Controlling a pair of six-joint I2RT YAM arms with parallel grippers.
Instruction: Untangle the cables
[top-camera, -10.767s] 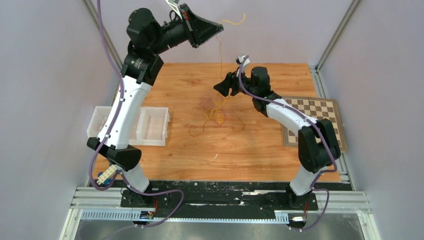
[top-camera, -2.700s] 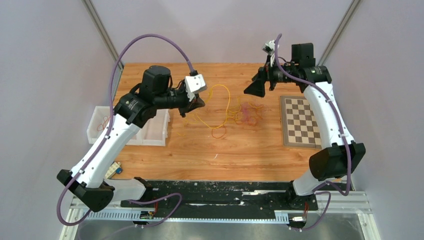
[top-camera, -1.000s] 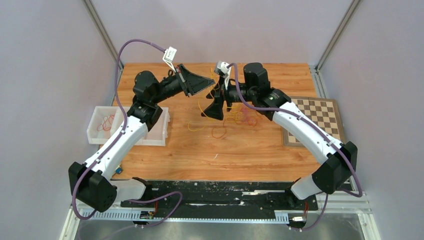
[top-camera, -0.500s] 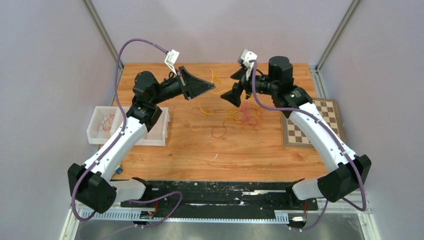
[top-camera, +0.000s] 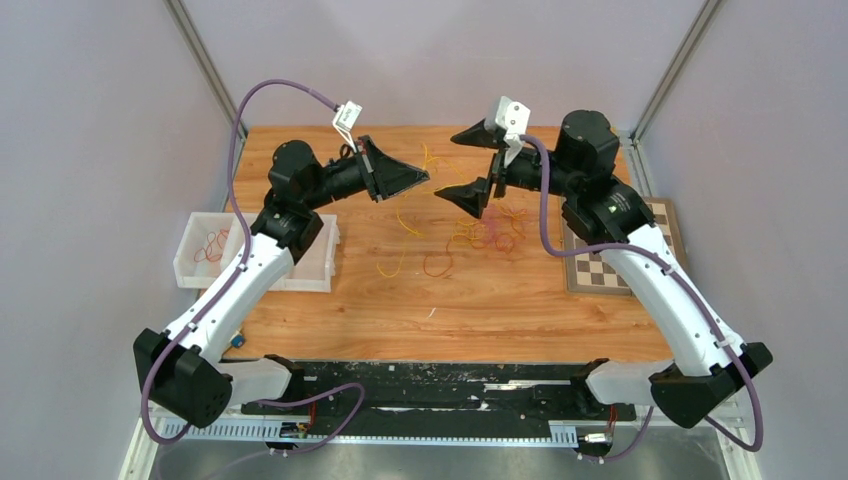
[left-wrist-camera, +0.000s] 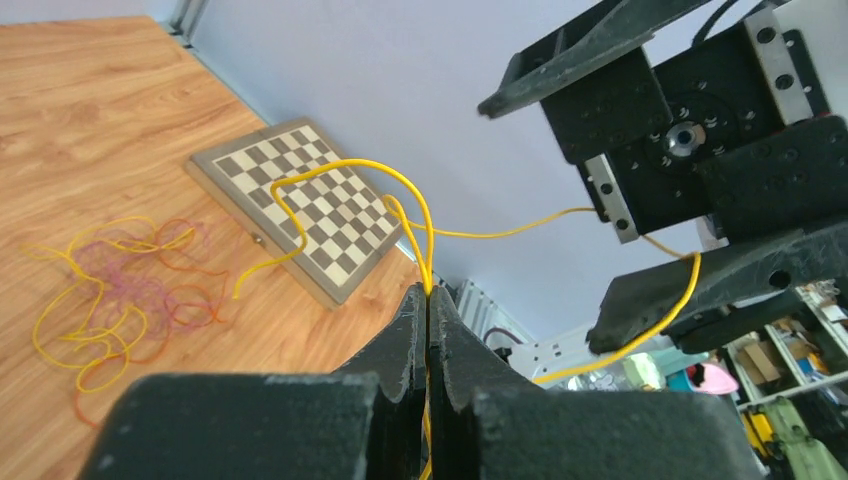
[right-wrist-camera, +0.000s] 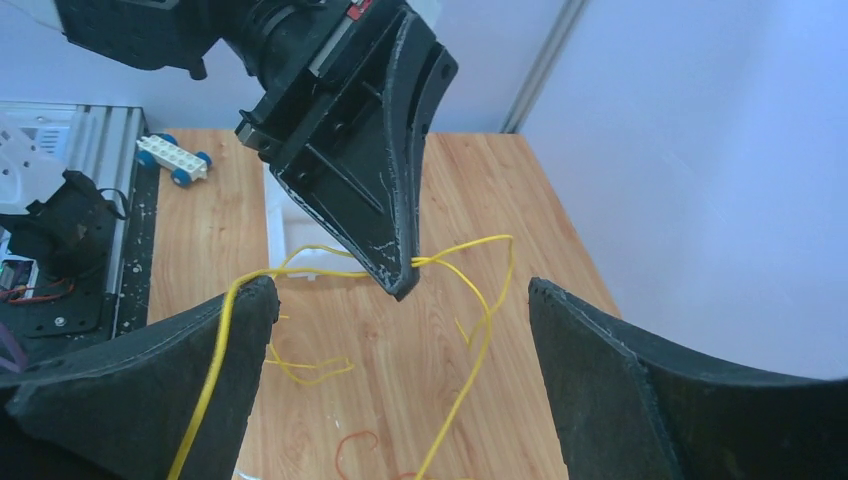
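Backed off rightward, my right gripper (top-camera: 447, 162) gapes wide. Opposite it, my left gripper (top-camera: 424, 178) pinches the yellow cable (right-wrist-camera: 465, 246), which stretches straight across, draping one right finger.

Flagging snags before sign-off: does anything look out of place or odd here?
Yes. The yellow cable, pinched in the shut left gripper, hangs in the air and drapes over one finger of the open right gripper, ungripped; it looks snagged there.
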